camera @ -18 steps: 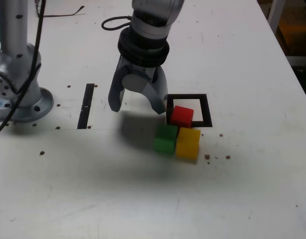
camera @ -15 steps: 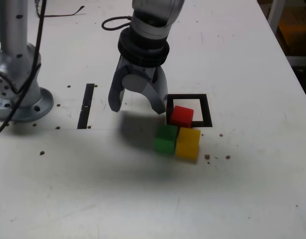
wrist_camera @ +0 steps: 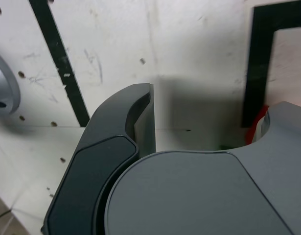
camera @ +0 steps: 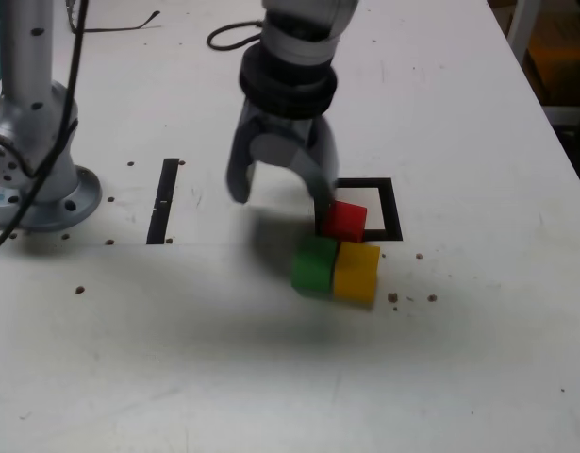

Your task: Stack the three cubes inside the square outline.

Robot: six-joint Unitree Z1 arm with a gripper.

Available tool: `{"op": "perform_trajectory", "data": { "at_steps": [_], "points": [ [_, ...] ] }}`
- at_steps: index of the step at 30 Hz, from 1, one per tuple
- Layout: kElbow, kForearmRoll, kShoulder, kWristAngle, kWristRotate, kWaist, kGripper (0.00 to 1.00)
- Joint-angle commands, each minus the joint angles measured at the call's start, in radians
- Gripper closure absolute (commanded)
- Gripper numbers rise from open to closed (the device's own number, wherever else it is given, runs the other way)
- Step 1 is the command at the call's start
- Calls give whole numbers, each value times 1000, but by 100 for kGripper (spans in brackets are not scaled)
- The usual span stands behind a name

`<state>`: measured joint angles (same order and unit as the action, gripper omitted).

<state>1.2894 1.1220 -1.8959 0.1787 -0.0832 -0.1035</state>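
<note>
Open jaws (camera: 282,193), 3 cubes (camera: 337,253), black square outline (camera: 390,209)

The fingers (camera: 240,179) of the arm (camera: 299,47) appear blurred in the exterior view, where the arm runs out of the frame at the top and one fingertip hides part of the black square outline (camera: 391,209). The red cube (camera: 345,222) masks a lower stretch of that outline. In the wrist view, the gripper's grey body covers all but a red sliver of the red cube and a dark trace of the green cube (wrist_camera: 227,147); the yellow cube is out of sight, and the outline is cropped by the picture's edge.
</note>
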Motion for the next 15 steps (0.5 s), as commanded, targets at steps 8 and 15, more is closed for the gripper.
{"op": "perform_trajectory", "data": {
  "at_steps": [8, 15],
  "points": [
    [79, 27, -33, -61, 9, 8, 17],
    [112, 24, -58, -90, 21, 7, 17]
  ]
}}
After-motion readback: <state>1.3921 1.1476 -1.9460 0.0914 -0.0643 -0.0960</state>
